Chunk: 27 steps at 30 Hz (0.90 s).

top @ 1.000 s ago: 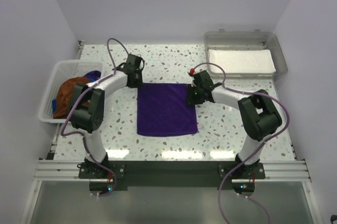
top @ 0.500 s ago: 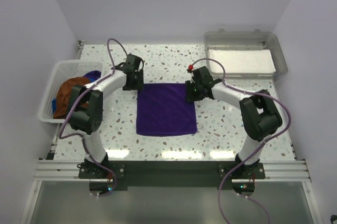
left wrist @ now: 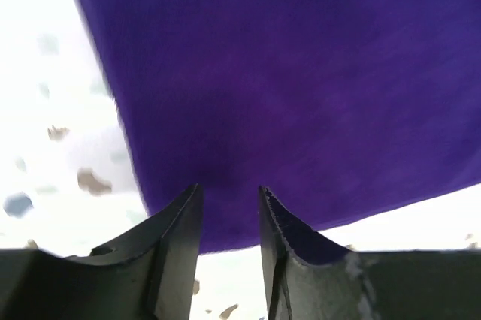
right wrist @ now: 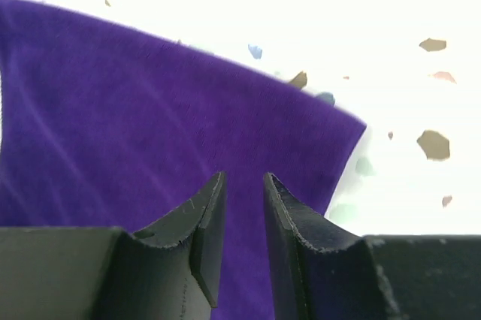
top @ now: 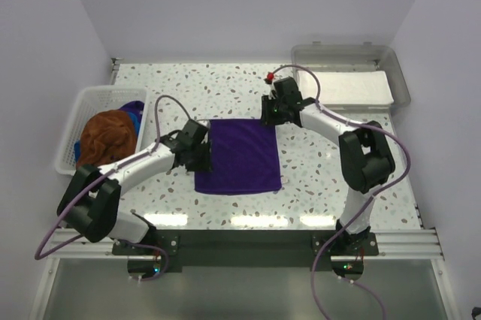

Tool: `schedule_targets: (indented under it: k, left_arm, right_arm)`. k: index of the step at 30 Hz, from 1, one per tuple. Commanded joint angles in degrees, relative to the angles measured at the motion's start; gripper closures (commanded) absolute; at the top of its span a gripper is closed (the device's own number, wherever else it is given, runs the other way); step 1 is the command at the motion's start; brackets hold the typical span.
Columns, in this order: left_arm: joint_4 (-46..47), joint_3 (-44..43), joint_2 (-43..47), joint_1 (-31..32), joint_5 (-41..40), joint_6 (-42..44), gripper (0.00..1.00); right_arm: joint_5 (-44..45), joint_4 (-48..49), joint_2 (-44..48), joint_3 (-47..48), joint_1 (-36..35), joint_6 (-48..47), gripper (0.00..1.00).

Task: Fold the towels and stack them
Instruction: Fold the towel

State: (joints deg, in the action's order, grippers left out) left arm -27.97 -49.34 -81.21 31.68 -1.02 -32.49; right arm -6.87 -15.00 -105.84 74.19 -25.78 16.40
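Note:
One deep purple towel (top: 240,158) lies flat in the middle of the table. My left gripper (top: 204,156) stands open at its left edge; in the left wrist view the left gripper (left wrist: 229,194) hangs over the purple towel (left wrist: 301,72) near a corner, nothing between the fingers. My right gripper (top: 270,117) is at the towel's far right corner. In the right wrist view the right gripper (right wrist: 243,179) shows a narrow gap above the purple towel (right wrist: 135,110), gripping nothing. A rust-brown towel (top: 105,136) and a blue towel (top: 134,107) sit bunched in the basket.
A white mesh basket (top: 84,98) stands at the table's left edge. A grey tray (top: 342,55) lined with a white sheet (top: 353,87) sits at the back right. The speckled tabletop (top: 338,170) runs to a metal rail along the near edge.
My left gripper opened, let go of the towel's far left corner, and swung toward me along the left edge. The right gripper shifted slightly farther back at the far right corner.

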Motion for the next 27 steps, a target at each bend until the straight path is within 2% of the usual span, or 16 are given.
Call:
schedule_targets:
  k: [1,10,17,20,22,27]
  left_arm:
    - [2.12,7.13,1.05,-0.04,4.53,-4.25,0.6]
    - [-1.12,14.0,3.51,0.13,4.62,-5.04,0.67]
    - [-3.76,14.37,6.5,0.13,3.57,-5.74,0.65]
    - [-5.25,10.68,8.52,0.05,3.21,-5.48,0.55]
    - [-6.39,6.2,9.4,0.13,2.6,-4.43,0.47]
    - [-7.54,-4.43,7.13,-0.57,-0.72,0.92,0.36]
  right_arm:
    - [-0.16,1.82,-3.57,3.67,0.99,-0.41,0.69]
    - [-0.42,4.19,-10.78,5.26,4.68,1.09,0.69]
    - [0.63,2.26,-12.02,5.7,6.18,-1.19,0.68]
    - [-1.38,1.56,-8.95,5.7,6.18,-4.61,0.64]
    - [-3.05,0.34,-6.76,5.79,6.18,-8.3,0.59]
    - [-6.84,-5.2,-5.07,9.21,6.18,-19.97,0.5]
